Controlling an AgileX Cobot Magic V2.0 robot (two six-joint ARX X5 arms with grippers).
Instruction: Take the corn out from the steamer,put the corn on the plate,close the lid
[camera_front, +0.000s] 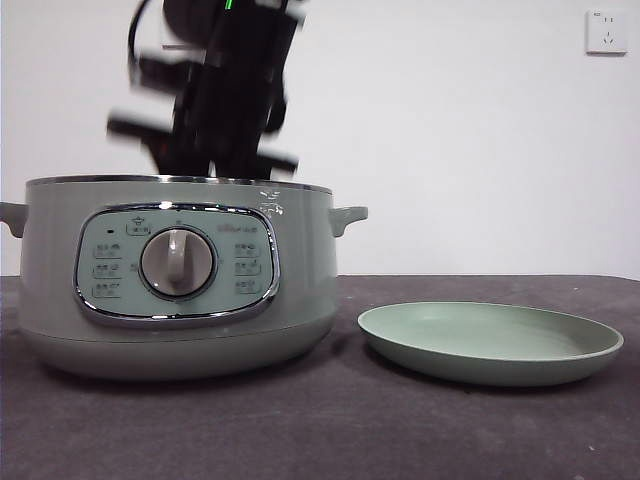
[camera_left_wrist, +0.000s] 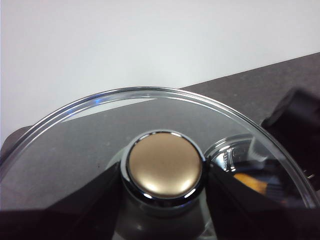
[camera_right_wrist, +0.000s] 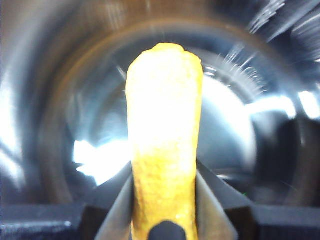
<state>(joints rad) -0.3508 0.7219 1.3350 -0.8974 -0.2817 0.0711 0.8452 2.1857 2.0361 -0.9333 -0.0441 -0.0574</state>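
The sage-green steamer (camera_front: 180, 280) stands open at the left of the front view. A dark, blurred arm (camera_front: 225, 90) reaches down into it from above. In the right wrist view my right gripper (camera_right_wrist: 164, 172) is shut on the yellow corn (camera_right_wrist: 164, 115), which stands upright between the jaws inside the shiny pot (camera_right_wrist: 60, 100). My left gripper (camera_left_wrist: 165, 200) is shut on the knob (camera_left_wrist: 165, 167) of the glass lid (camera_left_wrist: 90, 135) and holds it away from the pot. The pale green plate (camera_front: 490, 342) sits to the right of the steamer.
A dark tabletop (camera_front: 330, 430) runs to a white wall with a socket (camera_front: 606, 32) at the top right. Through the lid glass I see the pot's rim (camera_left_wrist: 225, 150), an orange bit of corn (camera_left_wrist: 248, 180) and the other arm (camera_left_wrist: 295, 125).
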